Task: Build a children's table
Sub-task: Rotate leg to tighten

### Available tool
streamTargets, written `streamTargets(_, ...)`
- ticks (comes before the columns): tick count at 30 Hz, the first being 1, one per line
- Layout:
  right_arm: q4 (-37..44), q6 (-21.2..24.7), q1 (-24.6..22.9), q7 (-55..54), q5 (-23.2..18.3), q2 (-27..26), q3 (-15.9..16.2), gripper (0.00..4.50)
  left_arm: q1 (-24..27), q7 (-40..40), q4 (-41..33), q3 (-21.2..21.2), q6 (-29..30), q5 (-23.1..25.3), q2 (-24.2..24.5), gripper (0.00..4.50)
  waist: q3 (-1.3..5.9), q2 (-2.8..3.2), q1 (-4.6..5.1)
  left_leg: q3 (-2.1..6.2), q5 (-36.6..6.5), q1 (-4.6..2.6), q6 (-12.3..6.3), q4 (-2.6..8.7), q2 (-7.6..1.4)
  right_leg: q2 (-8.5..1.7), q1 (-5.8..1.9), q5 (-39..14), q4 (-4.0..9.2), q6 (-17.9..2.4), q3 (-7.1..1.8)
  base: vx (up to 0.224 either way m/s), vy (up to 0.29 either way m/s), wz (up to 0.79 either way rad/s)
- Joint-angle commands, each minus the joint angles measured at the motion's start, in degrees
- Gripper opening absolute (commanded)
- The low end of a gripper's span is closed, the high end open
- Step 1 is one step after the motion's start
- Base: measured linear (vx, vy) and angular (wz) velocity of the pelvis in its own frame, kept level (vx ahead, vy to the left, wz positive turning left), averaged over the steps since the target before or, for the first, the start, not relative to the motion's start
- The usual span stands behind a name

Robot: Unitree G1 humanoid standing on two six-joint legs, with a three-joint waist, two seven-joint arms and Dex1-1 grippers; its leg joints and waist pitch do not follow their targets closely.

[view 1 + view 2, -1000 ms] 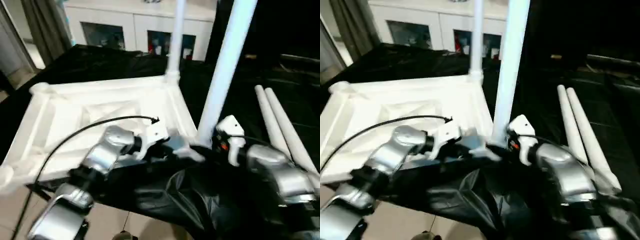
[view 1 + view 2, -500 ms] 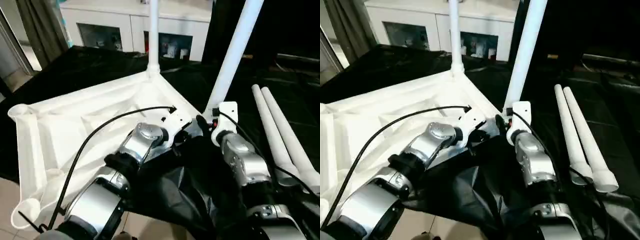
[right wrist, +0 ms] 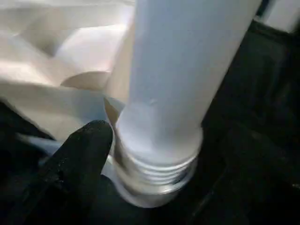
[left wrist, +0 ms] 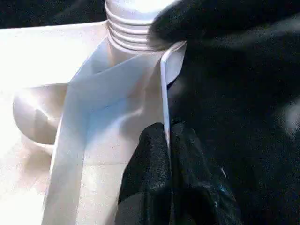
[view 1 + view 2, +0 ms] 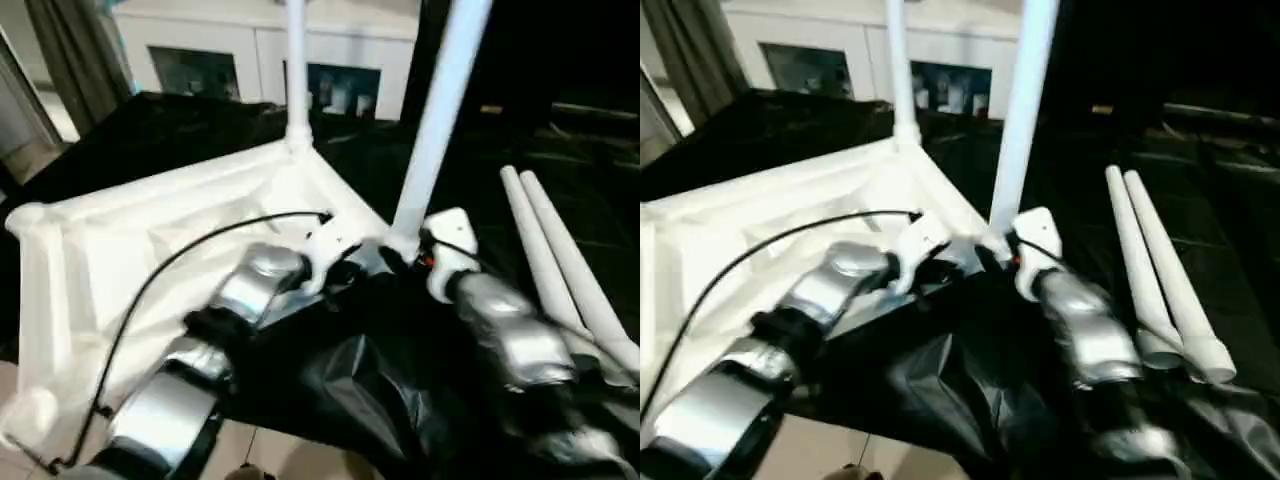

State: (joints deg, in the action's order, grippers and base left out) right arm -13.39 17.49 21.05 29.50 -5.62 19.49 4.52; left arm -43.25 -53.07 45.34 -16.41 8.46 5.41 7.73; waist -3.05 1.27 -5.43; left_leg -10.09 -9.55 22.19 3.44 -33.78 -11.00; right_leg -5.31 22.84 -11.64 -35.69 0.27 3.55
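Left wrist view shows my left gripper (image 4: 168, 140) pinching the thin rim of the white tabletop (image 5: 120, 240) — fingers pressed tight on it. The tabletop lies upside down on the black cloth (image 5: 400, 400). My right gripper (image 3: 154, 154) sits around the near leg (image 5: 435, 110) at its corner socket, fingers spread. Two more legs (image 5: 560, 260) lie beside my right arm.

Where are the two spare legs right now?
In the left eye view, both spare legs lie side by side on the black cloth, right of the right arm.
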Motion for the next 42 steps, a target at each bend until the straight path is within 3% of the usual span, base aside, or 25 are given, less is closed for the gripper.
streamTargets(1, 2.82, 1.16, -1.38, 4.21, -1.03, 2.71, 0.37, 3.91, 0.74, -5.55, -3.81, -0.53, -3.52, -3.79, 0.01, 0.00, 3.62, -0.90, -0.09, 0.30, -10.19, -1.01, -4.85, 3.58, -1.83, -2.99, -3.21, -4.25, 4.52, -13.48, -2.36, 0.000, 0.000, 0.00)
streamTargets(6, 6.98, 2.01, -3.99, 10.99, -3.23, 7.18, -0.05, 3.91, 1.92, -10.92, -6.79, -1.55, -3.35, -4.39, 2.24, 0.00, 3.50, -0.85, -0.41, 0.40, -11.85, -1.01, -3.81, 3.81, -1.99, -3.08, -3.02, -7.40, 4.76, -13.21, -2.40, 0.000, 0.000, 0.00)
streamTargets(14, 10.27, 3.44, -5.57, 15.97, -6.37, 8.84, 0.42, 3.91, 3.96, -15.27, -10.83, -2.20, -2.48, -4.84, 4.25, 0.00, 3.54, -0.90, -0.58, 0.43, -10.89, -0.89, -3.97, 3.82, -2.10, -3.09, -2.86, -6.41, 4.54, -13.40, -2.37, 0.000, 0.000, 0.00)
streamTargets(17, 11.14, 4.08, -6.47, 17.94, -6.42, 9.66, 1.67, 3.64, 4.23, -15.13, -11.22, -2.04, -2.34, -4.54, 4.82, 0.00, 3.58, -0.99, -0.72, 0.40, -10.20, -0.88, -4.20, 3.74, -2.06, -3.06, -2.87, -5.46, 4.41, -13.42, -2.40, 0.000, 0.000, 0.00)
streamTargets(28, 11.47, 4.88, -6.75, 18.67, -6.82, 9.68, 1.49, 2.67, 4.38, -15.22, -11.84, -1.74, -1.81, -4.32, 5.10, 0.00, 3.51, -1.05, -0.71, 0.40, -10.56, -0.86, -3.68, 3.78, -2.00, -3.11, -2.81, -7.07, 4.60, -12.81, -2.40, 0.000, 0.000, 0.00)
streamTargets(33, 11.51, 4.94, -7.16, 18.47, -6.73, 9.41, 1.60, 2.48, 4.45, -15.03, -11.73, -1.75, -1.85, -4.27, 5.01, 0.00, 3.54, -1.15, -0.73, 0.38, -10.19, -0.90, -3.84, 3.76, -2.03, -3.10, -2.79, -6.75, 4.52, -12.92, -2.37, 0.000, 0.000, 0.00)
streamTargets(35, 10.23, 4.85, -7.18, 15.23, -5.35, 7.96, 1.46, 2.45, 4.24, -13.28, -11.13, -1.24, -1.22, -4.11, 4.31, 0.00, 3.60, -1.45, -0.75, 0.36, -9.85, -0.89, -3.93, 3.73, -2.05, -3.13, -2.83, -6.63, 4.44, -12.89, -2.39, 0.000, 0.000, 0.00)
streamTargets(37, 8.71, 5.05, -6.79, 12.06, -4.31, 6.53, 0.98, 2.45, 3.85, -11.54, -10.22, -0.96, -1.10, -3.67, 3.75, 0.00, 3.51, -1.30, -0.56, 0.35, -10.20, -0.83, -3.39, 3.80, -1.95, -3.07, -2.67, -7.91, 4.61, -12.56, -2.34, 0.000, 0.000, 0.00)
streamTargets(38, 7.00, 5.43, -6.31, 8.59, -3.32, 4.95, 0.38, 2.44, 3.19, -9.16, -8.77, -0.63, -0.96, -3.06, 2.97, 0.00, 3.54, -1.64, -0.52, 0.35, -10.29, -0.84, -3.23, 3.82, -1.93, -3.09, -2.70, -8.31, 4.64, -12.41, -2.32, 0.000, 0.000, 0.00)
streamTargets(39, 1.79, 6.82, -4.57, -2.38, -2.09, -0.67, -2.76, 2.43, 0.95, -3.02, -3.99, 0.14, -1.98, -1.69, 0.48, 0.00, 3.52, -1.63, -0.22, 0.31, -10.20, -0.92, -2.19, 3.87, -1.70, -2.99, -2.45, -9.69, 4.72, -12.18, -2.31, 0.000, 0.000, 0.00)
streamTargets(40, 1.79, 6.82, -4.57, -2.38, -2.09, -0.67, -2.76, 2.42, 0.95, -3.02, -3.99, 0.14, -1.98, -1.69, 0.48, 0.00, 3.52, -1.63, -0.22, 0.31, -10.20, -0.92, -2.19, 3.87, -1.70, -2.99, -2.45, -9.69, 4.72, -12.18, -2.31, 0.000, 0.000, 0.00)
streamTargets(41, -0.17, 7.37, -3.88, -6.25, -1.93, -2.84, -3.96, 2.42, -0.22, 0.22, -1.86, 0.64, -1.77, -1.16, -0.71, 0.00, 3.53, -1.52, 0.04, 0.41, -11.40, -0.92, -1.07, 4.01, -1.61, -3.07, -2.45, -11.66, 4.92, -11.71, -2.28, 0.000, 0.000, 0.00)
streamTargets(42, -4.43, 7.63, -2.21, -15.01, -1.73, -7.32, -6.74, 2.42, -2.67, 6.34, 2.10, 1.44, -1.90, -0.41, -3.28, 0.00, 3.62, -1.69, 0.36, 0.43, -12.06, -1.05, -0.52, 4.08, -1.60, -3.07, -2.49, -12.03, 4.95, -11.51, -2.27, 0.000, 0.000, 0.00)
